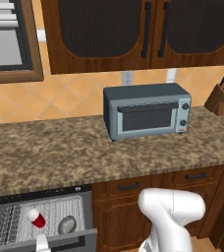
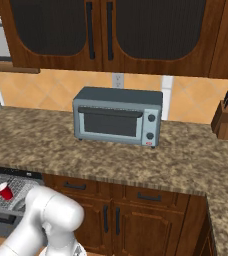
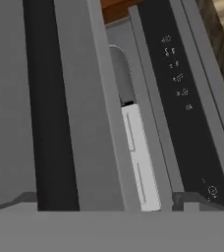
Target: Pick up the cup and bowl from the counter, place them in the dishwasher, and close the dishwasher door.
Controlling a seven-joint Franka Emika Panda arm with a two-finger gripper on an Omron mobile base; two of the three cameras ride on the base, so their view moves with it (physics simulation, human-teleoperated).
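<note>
Speckled brown-and-beige granite counter (image 1: 60,152) runs across my rendered kitchen under dark wooden wall cabinets. At far left, below the counter edge, the under-counter dishwasher (image 1: 15,197) stands open, its white wire rack pulled out. On that rack lies the small red tapered plastic cup (image 1: 36,219) with a white rim, tipped on its side, and just beside it to the right sits the small shallow grey metallic bowl (image 1: 67,224). Further right, a boxy grey toaster oven (image 1: 147,110) stands at the middle of the counter, and a wooden knife block (image 1: 220,98) sits at the far right. Both dishes look loaded, so I judge only the flat grey metal dishwasher door (image 3: 84,123), with its dark bar handle (image 3: 187,98), is left to handle. I expect it to be stiff, hinged and fairly heavy, with a smooth face that could slip; pushing near the top edge by the bar handle should swing it best. From the hand camera my gripper looks closely along the door. Its fingers are spread fully apart and hold nothing; whether they touch the door I cannot tell.
</note>
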